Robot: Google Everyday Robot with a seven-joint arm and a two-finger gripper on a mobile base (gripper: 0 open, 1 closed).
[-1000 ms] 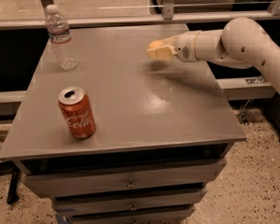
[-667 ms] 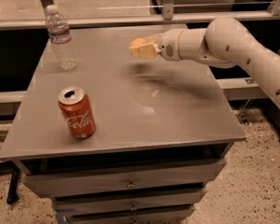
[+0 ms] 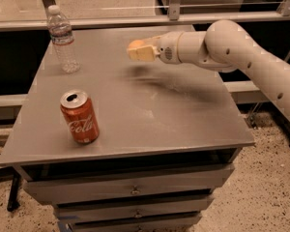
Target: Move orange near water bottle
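- Speckled flooring (image 3: 275, 197) is seen around a grey table (image 3: 183, 124), which is fitted with drawers (image 3: 135, 190) below; a metal rail (image 3: 135, 19) is set behind it.
- The water bottle (image 3: 63, 40) is stood upright at the table's back left corner.
- A red Coca-Cola can (image 3: 79, 117) is stood upright near the front left edge.
- The end effector (image 3: 140, 51) is held above the table's back middle, clamped on the orange (image 3: 134, 45), which is raised off the surface, well apart from the water bottle.
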